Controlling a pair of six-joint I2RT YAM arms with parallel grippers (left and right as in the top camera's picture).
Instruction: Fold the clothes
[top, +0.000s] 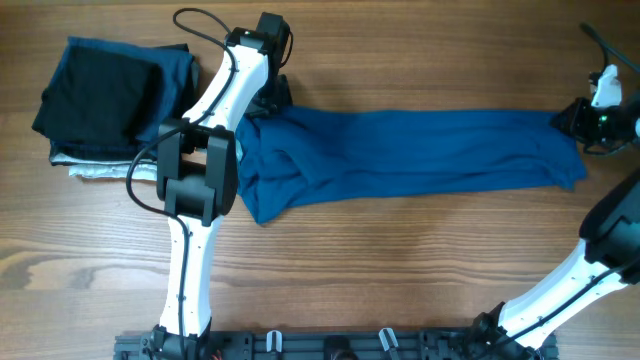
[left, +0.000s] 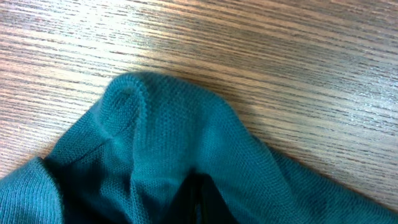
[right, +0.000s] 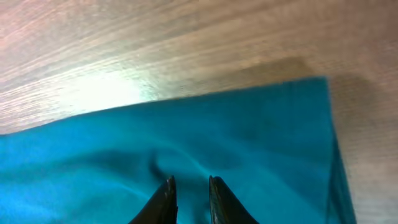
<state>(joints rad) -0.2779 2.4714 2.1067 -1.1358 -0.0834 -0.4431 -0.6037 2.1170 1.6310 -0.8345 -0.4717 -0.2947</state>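
Overhead: the blue shirt (top: 420, 150) lies drawn out in a long band across the table (top: 400, 270). Its bunched end is at the left gripper (top: 268, 100) and its other end at the right gripper (top: 582, 118). Folded garments (top: 110, 100) are stacked just beyond the bunched end.

Left wrist: the fingers show at the bottom edge, closed together over the rumpled shirt fabric.

Right wrist: two dark fingers (right: 166, 199) stand nearly together, pinching the shirt near its corner.

T-shirt (top: 420, 150) lies stretched 9-to-3 across the table (top: 400, 260), folded stack (top: 110, 95) off at 10 o'clock, left claw (top: 268, 100) at its 9 end, right claw (top: 570, 118) at 3.
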